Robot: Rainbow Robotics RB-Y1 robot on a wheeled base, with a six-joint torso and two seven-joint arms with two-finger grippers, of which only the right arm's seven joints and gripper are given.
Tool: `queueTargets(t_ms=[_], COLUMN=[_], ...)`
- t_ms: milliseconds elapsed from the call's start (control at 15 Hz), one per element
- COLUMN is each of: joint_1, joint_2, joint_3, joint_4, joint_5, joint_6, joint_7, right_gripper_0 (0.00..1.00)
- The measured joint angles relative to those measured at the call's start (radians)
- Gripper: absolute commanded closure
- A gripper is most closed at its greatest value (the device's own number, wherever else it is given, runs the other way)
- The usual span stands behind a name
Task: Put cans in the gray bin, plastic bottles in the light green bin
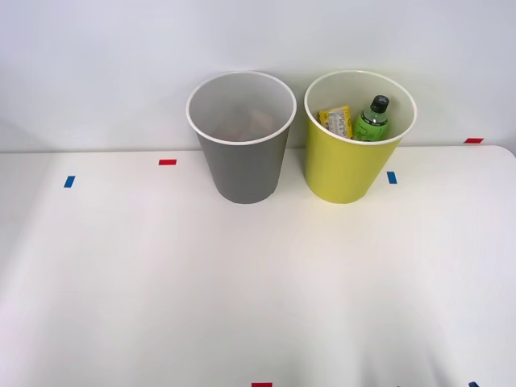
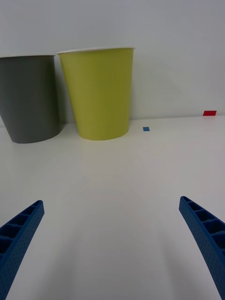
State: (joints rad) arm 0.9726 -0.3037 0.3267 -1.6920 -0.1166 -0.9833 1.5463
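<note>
The gray bin [image 1: 242, 165] stands at the back of the white table, with the light green bin [image 1: 347, 165] close beside it on its right. Inside the light green bin a green plastic bottle [image 1: 372, 121] with a black cap stands tilted next to a yellow printed item [image 1: 335, 121]. A dim orange-brown shape [image 1: 244, 122] lies low inside the gray bin; I cannot tell whether it is a can. In the right wrist view my right gripper [image 2: 111, 201] is open and empty, low over bare table, facing the light green bin [image 2: 99, 93] and the gray bin [image 2: 29, 101].
Small red tape marks [image 1: 167, 162] and blue tape marks [image 1: 391, 177] dot the white table [image 1: 258, 290]. A pale wall rises right behind the bins. The table's right edge curves away near the far red mark [image 1: 473, 140].
</note>
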Motion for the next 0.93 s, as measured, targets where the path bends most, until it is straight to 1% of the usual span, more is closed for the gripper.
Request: queueTargets(t_ms=[933], joint_1=[0.000], joint_2=[0.000], joint_3=[0.000], joint_4=[0.000], joint_5=[0.000], joint_6=[0.000], joint_7=[0.000], right_gripper_0=[0.00])
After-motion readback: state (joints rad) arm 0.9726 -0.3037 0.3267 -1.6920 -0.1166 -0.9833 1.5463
